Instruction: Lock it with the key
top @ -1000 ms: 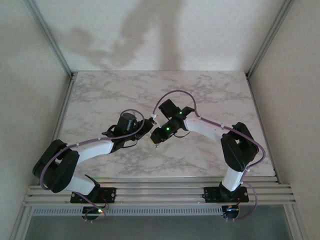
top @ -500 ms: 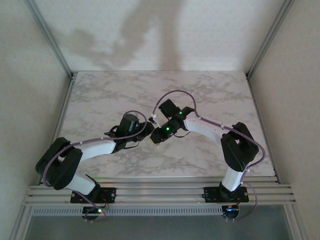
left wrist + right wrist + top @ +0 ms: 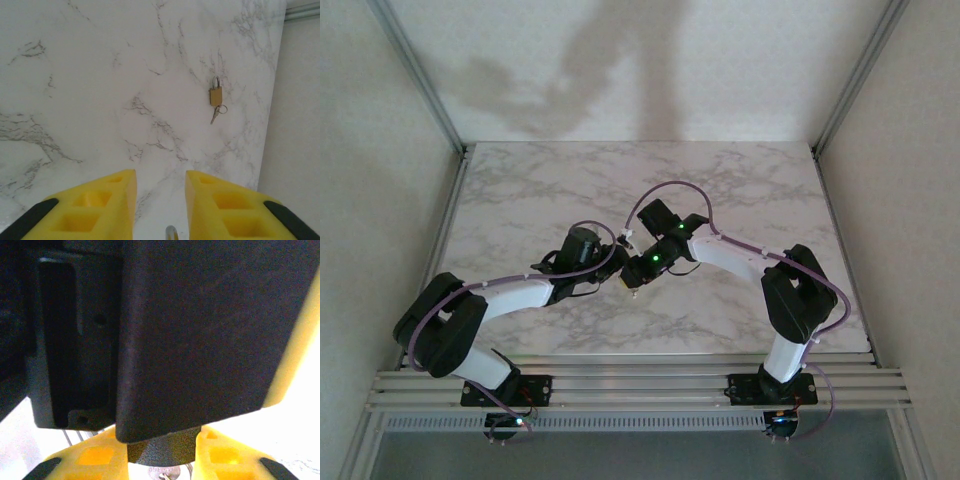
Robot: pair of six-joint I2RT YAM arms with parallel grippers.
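Left wrist view: the left gripper [image 3: 161, 175] has its two yellow fingers [image 3: 112, 195] apart, with a narrow gap between them. In this gap, at the very bottom of the picture, a small silvery metal tip shows. The frame cuts it off, but I think it is the key [image 3: 171, 232]. Neither finger touches it in the part that is seen. Farther on, a brass padlock [image 3: 215, 96] lies flat on the marble surface [image 3: 75, 100], close to one edge of it. A grey key [image 3: 216, 114] on a ring lies at its lower end.

Right wrist view: the right gripper [image 3: 161, 442] is closed on the small silvery key, which shows at the bottom between its yellow fingers. A large black housing [image 3: 200, 330] stands just in front of it.

In the top external view the two grippers meet tip to tip over the middle of the surface, slightly toward its near edge.
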